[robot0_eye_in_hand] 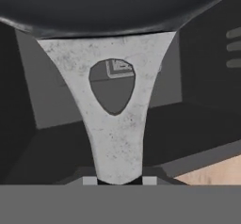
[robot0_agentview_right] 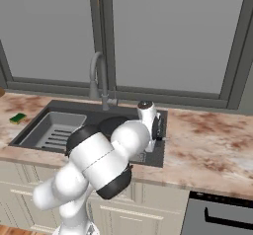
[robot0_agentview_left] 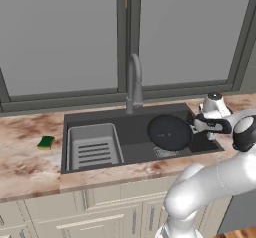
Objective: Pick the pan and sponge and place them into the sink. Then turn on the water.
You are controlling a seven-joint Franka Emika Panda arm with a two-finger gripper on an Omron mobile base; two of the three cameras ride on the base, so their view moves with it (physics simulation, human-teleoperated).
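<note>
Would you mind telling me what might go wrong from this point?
The pan hangs tilted over the sink, held only by its handle in the gripper; released now, it may drop hard or slip. The sponge lies on the counter far left, a long reach past the faucet.

arm's bent hard at the elbow and reaching forward, wrist turned sideways, end effector clamped shut on the pan handle, holding it tilted.

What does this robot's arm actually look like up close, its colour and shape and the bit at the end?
The arm is glossy white, built of thick rounded segments, with dark bands and caps at the joints. It ends in a white hand whose gripper has small dark jaws. No cables or markings are visible.
</note>
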